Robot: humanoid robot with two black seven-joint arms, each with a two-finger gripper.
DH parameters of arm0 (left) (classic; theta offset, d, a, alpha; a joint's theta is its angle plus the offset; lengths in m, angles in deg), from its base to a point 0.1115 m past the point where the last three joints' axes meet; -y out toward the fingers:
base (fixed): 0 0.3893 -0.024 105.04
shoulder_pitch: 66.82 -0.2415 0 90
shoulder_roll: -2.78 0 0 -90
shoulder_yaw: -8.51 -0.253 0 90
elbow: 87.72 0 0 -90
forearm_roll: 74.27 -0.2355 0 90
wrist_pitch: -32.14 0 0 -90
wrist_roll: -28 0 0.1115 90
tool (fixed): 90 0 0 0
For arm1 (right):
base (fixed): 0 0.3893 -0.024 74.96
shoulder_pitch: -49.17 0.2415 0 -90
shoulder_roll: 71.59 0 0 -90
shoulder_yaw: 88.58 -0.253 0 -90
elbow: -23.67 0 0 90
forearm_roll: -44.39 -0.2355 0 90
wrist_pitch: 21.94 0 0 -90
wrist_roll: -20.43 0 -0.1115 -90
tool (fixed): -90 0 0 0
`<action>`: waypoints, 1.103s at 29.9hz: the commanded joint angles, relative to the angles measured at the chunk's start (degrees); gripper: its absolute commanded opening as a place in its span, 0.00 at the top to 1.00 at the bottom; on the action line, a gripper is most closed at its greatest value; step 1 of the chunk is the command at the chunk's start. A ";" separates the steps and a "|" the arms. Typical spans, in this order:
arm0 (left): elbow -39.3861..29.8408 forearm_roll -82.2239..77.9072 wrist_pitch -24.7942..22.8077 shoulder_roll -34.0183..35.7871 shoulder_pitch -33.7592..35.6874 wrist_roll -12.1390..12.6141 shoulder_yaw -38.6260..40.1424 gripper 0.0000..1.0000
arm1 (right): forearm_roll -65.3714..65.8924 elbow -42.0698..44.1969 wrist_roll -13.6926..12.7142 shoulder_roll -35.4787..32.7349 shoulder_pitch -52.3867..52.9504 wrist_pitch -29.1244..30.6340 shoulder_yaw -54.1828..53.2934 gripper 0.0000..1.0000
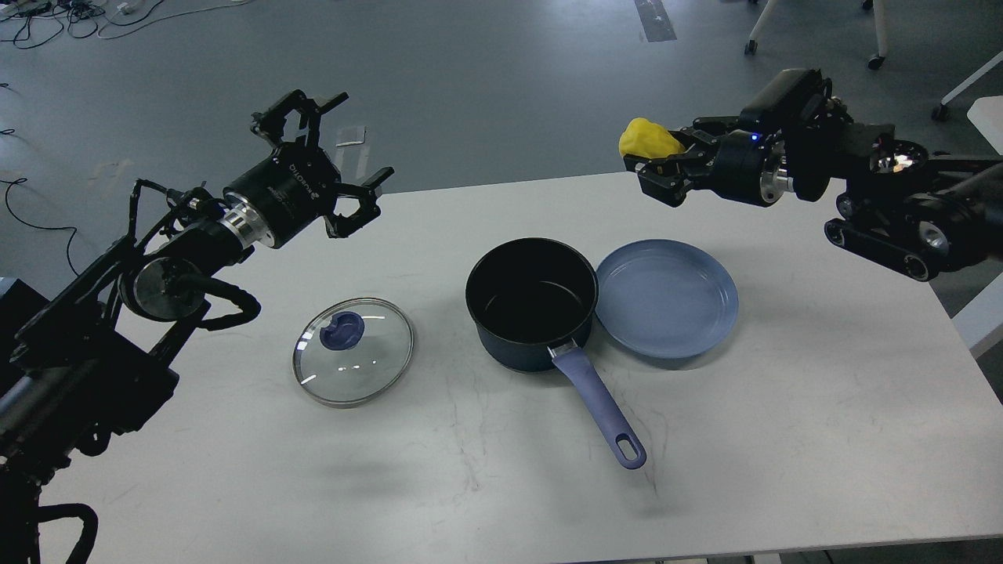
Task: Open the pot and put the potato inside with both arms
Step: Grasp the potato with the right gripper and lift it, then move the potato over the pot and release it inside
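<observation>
The pot [533,313] stood uncovered near the middle of the white table [823,439]. It was a round, dark navy saucepan with a black inside, which looked bare and faintly glossy. Its long lavender-blue handle [599,407] ran from the near wall of the pot toward the table's front edge, angled a little to the right, and ended in an oval loop hole.

Just to the right of the pot lay a flat light-blue plate [666,299]; its rim met, or nearly met, the pot's wall. To the left of the pot, well apart from it, the round glass lid [353,352] rested flat on the table, its blue knob showing through the glass, so which face was up could not be told.

The potato [649,139] was not in the pot. It was a small, lumpy, bright-yellow lump, far smaller than the pot, held in the air above and to the right of it, beyond the plate and over the table's far edge. The right gripper [662,168] had its fingers clamped on the potato, which bulged out above them.

The left gripper [325,160] hung in the air up and to the left of the pot, beyond the lid, holding nothing. Its black claw fingers were spread wide apart.
</observation>
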 commanded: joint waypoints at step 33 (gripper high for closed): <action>-0.25 0.09 -1.03 2.30 -0.44 -0.15 0.18 0.01 | -0.34 -2.44 2.11 16.25 -1.29 -0.02 9.40 0.00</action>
